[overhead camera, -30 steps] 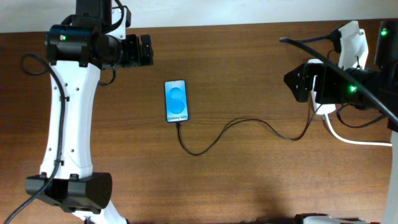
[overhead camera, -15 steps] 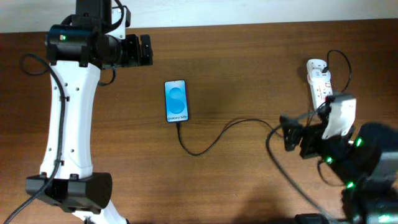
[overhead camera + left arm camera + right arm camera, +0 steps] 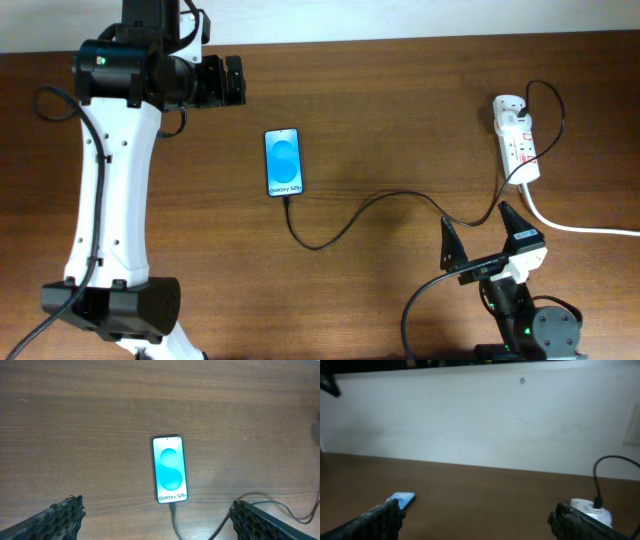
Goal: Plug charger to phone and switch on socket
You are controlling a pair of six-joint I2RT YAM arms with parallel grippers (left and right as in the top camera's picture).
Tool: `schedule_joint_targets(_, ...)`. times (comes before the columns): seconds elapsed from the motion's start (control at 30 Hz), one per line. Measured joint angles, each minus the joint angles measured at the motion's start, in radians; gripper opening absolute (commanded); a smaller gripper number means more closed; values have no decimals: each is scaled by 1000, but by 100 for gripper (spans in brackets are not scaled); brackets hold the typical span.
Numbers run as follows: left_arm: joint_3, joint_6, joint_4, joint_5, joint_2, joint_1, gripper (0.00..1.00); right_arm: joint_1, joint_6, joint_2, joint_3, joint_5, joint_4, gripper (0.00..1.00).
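The phone lies flat with its blue screen lit, left of the table's middle. The charger, a thin black cable, runs from the phone's near end in loops to the socket, a white power strip at the back right. In the left wrist view the plug tip sits in the phone. My left gripper is open and empty, high above the phone's left side. My right gripper is open and empty near the front edge, apart from the socket; the phone shows far left.
A thick white cord runs from the socket off the right edge. The left arm's white body stretches along the left side. A white wall stands behind the table's back edge.
My right arm has pulled away from the socket to the front right edge, uncovering the socket. The left arm, phone and cable have not moved.
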Motion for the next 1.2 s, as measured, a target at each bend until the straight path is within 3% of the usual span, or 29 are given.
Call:
schedule_joint_targets(0.27, 0, 0, 0, 0, 0, 0, 99, 0, 0, -1, -139, 85, 216, 98)
schedule_joint_targets(0.43, 0, 0, 0, 0, 0, 0, 99, 0, -1, -2, -155, 107, 198, 98)
schedule_joint_targets(0.53, 0, 0, -1, 0, 0, 0, 99, 0, 0, -3, -155, 130, 6, 98)
schedule_joint_targets(1.2, 0, 0, 0, 0, 0, 0, 99, 0, 0, -3, -155, 134, 5, 98)
